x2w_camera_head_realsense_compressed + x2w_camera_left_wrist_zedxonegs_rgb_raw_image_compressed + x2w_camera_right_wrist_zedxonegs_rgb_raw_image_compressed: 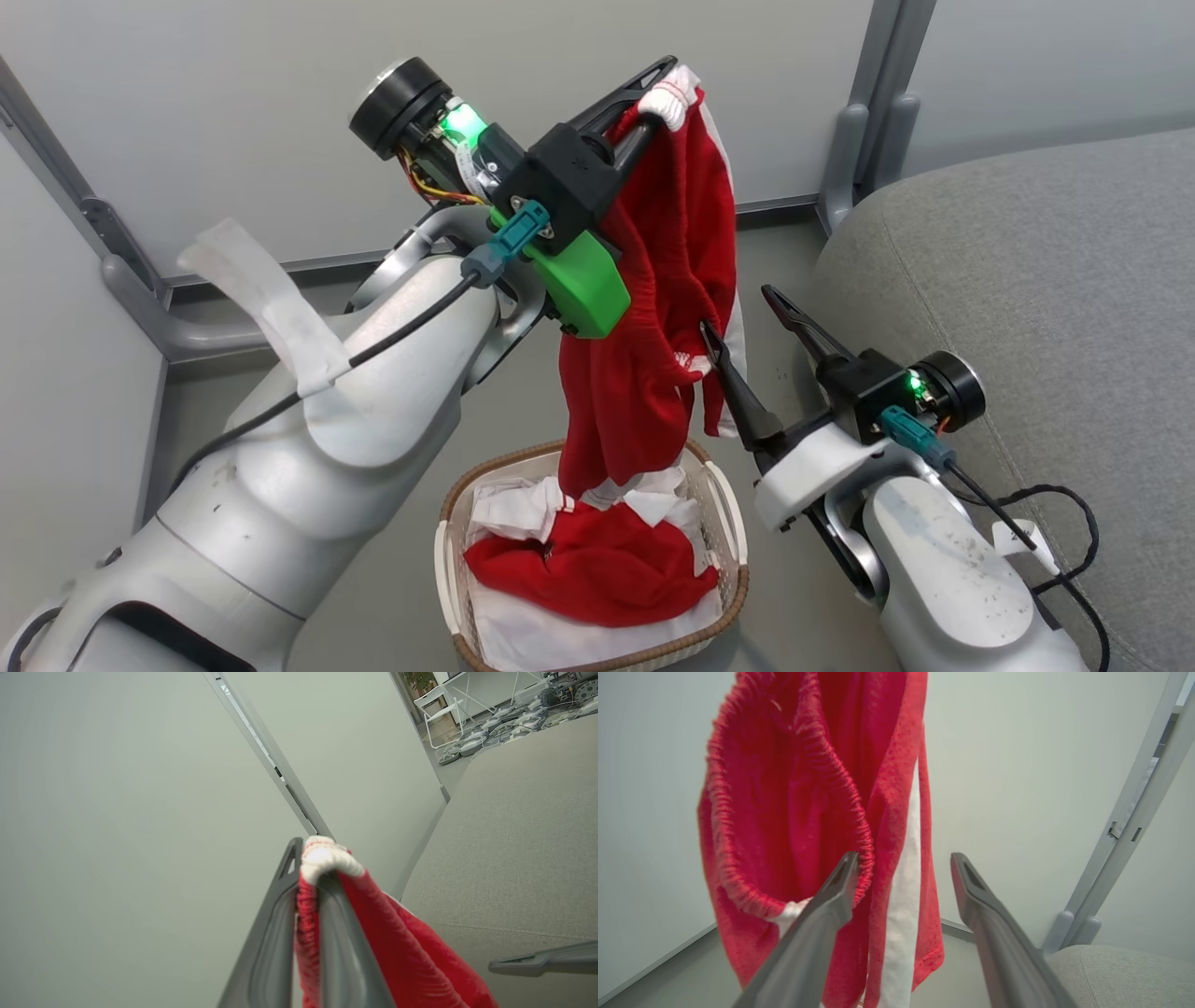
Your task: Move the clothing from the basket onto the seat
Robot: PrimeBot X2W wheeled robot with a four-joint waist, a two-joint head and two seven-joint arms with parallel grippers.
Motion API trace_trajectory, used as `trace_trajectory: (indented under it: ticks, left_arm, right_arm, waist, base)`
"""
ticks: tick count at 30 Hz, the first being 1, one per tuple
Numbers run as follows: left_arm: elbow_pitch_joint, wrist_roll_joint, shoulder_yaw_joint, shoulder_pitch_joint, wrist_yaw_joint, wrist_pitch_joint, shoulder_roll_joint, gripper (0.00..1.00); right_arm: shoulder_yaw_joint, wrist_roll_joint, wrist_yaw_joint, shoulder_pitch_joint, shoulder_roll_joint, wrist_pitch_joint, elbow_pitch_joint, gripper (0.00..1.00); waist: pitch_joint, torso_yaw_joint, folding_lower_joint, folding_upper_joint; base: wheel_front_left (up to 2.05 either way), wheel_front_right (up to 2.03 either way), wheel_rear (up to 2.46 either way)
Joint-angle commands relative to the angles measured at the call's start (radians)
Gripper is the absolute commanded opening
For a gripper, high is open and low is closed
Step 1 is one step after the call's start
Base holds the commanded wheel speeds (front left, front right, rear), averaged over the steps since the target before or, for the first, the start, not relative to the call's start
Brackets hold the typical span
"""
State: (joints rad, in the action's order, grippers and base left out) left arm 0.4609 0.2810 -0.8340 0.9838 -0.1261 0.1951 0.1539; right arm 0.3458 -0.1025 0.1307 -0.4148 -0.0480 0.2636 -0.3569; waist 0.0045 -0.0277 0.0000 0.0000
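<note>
Above the basket (448, 551), the left gripper (667, 89) clamped one red garment (672, 280) aloft, the right gripper (742, 313) agape; more clothing (597, 569) lay inside, none on the seat (1027, 280).

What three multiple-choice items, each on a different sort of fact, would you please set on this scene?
1. Where does the lifted garment hang? A) over the basket B) on a table C) on a shelf
2. What colour is its side stripe? A) blue B) white C) black
3. How is the right gripper? A) shut on cloth B) shut on the basket C) open
Answers: 1 A, the basket sits below it; 2 B, a white band on red; 3 C, its jaws stand apart.
</note>
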Motion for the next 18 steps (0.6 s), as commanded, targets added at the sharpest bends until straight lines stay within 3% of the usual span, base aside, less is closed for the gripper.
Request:
trace_trajectory:
  ticks: [1, 10, 11, 13, 14, 18]
  left_arm:
    - [-0.012, -0.001, -0.004, -0.006, 0.004, 0.002, -0.001, 0.00]
    - [-0.083, 0.018, -0.022, -0.043, 0.008, -0.014, 0.010, 0.00]
    - [-0.087, 0.021, -0.021, -0.046, 0.010, -0.015, 0.012, 0.00]
    - [-0.094, 0.030, -0.018, -0.056, 0.014, -0.014, 0.015, 0.00]
    - [-0.098, 0.034, -0.016, -0.061, 0.016, -0.017, 0.018, 0.00]
    - [-0.098, 0.061, -0.003, -0.086, 0.029, -0.026, 0.032, 0.00]
  right_arm:
    - [0.005, 0.004, 0.000, -0.023, -0.004, 0.002, -0.026, 1.00]
    - [0.119, -0.082, 0.000, -0.140, -0.004, 0.001, -0.214, 1.00]
    - [0.136, -0.093, 0.000, -0.152, -0.004, 0.001, -0.230, 0.55]
    - [0.176, -0.120, 0.000, -0.175, -0.004, 0.001, -0.264, 0.24]
    - [0.196, -0.133, 0.000, -0.187, -0.005, 0.001, -0.280, 0.02]
    - [0.222, -0.157, 0.000, -0.215, -0.005, 0.001, -0.302, 0.00]
  waist:
    - [0.001, 0.006, 0.0000, 0.0000]
    - [0.004, 0.019, 0.0000, 0.0000]
    - [0.005, 0.019, 0.0000, 0.0000]
    - [0.005, 0.020, 0.0000, 0.0000]
    - [0.006, 0.021, 0.0000, 0.0000]
    - [0.010, 0.023, 0.0000, 0.0000]
  base:
    - [0.00, 0.00, 0.00]
    - [0.00, 0.00, 0.00]
    - [0.00, 0.00, 0.00]
    - [0.00, 0.00, 0.00]
    - [0.00, 0.00, 0.00]
    - [0.00, 0.00, 0.00]
